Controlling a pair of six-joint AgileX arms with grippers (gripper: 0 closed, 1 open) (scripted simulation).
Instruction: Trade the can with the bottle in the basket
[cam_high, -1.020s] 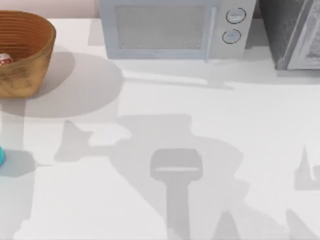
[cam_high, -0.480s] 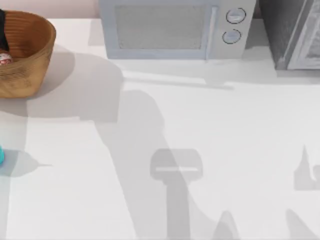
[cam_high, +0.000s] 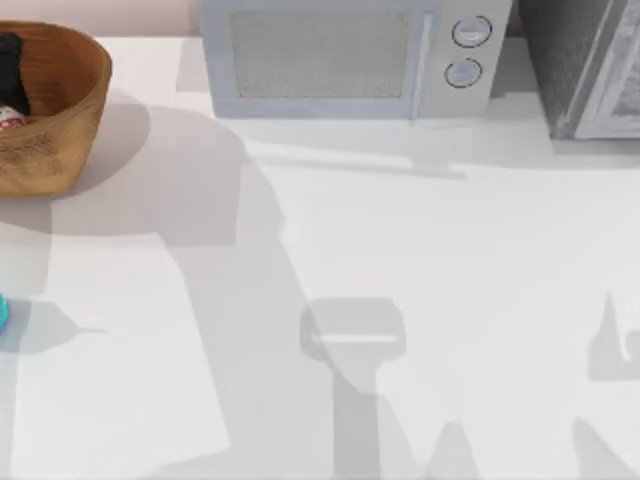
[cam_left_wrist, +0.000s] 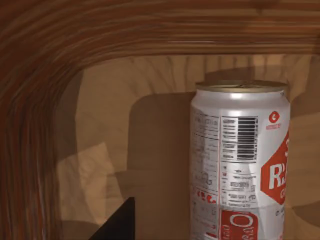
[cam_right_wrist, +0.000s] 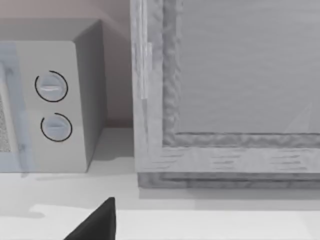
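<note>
- Top view: the wicker basket (cam_high: 60, 110) sits at the upper left of the frame on the white desk (cam_high: 420, 260). Inside it, at the frame's left edge, I see a sliver of the red-and-white can (cam_high: 10, 118), with the dark tip of my left gripper (cam_high: 10, 70) just above it in the frame, reaching down into the basket. A teal sliver of the bottle (cam_high: 3, 311) stands on the desk at the left edge, lower in the frame and well apart from the basket. A grey microwave (cam_high: 345, 58) fills the top centre, and a grey cabinet (cam_high: 585, 65) the upper right.
- Left wrist view: the can (cam_left_wrist: 240, 165) stands upright on the basket's floor, near the ribbed inner wall (cam_left_wrist: 35, 100). One dark finger (cam_left_wrist: 117, 225) pokes in at the bottom edge, apart from the can; I cannot tell whether the fingers are spread or together.
- Right wrist view: the microwave's two dials (cam_right_wrist: 52, 107) sit at the left, the cabinet (cam_right_wrist: 225, 90) at the right. One dark finger (cam_right_wrist: 97, 222) of my right gripper shows at the bottom edge, over the desk; again I cannot tell its state.
</note>
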